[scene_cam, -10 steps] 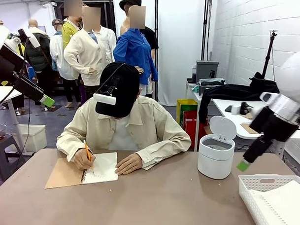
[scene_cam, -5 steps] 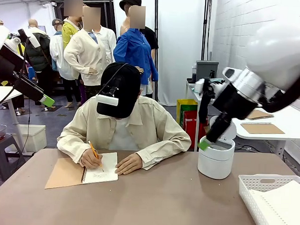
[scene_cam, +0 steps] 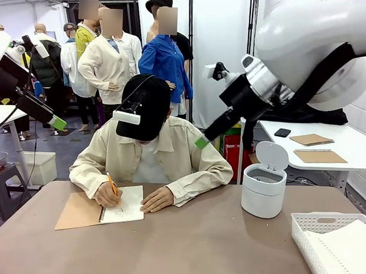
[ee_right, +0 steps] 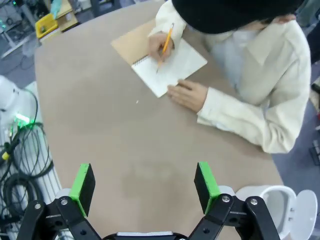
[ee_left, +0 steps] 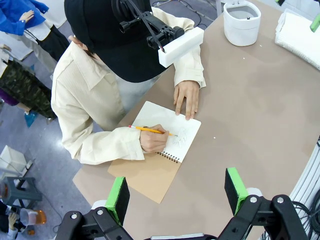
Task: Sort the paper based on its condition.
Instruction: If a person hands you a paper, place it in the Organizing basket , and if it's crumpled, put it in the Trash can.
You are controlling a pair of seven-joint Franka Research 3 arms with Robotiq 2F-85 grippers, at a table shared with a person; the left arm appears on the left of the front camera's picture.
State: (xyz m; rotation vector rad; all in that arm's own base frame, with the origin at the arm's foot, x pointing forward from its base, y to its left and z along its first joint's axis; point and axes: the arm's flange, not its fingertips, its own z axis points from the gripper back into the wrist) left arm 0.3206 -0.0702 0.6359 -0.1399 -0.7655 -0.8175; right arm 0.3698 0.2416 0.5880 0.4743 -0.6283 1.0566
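**Light, limp, easy to crease**

On the surface [scene_cam: 191, 248], the white basket [scene_cam: 324, 219] at the robot's right holds the paper [scene_cam: 347, 251]: likely featherweight and floppy, best pinched at a free edge. Both arms' jaws stand open, empty.

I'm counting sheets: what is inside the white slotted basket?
White paper with a row of holes along one edge lies flat in the basket. The top sheet covers whatever is beneath, so the number of sheets cannot be told.
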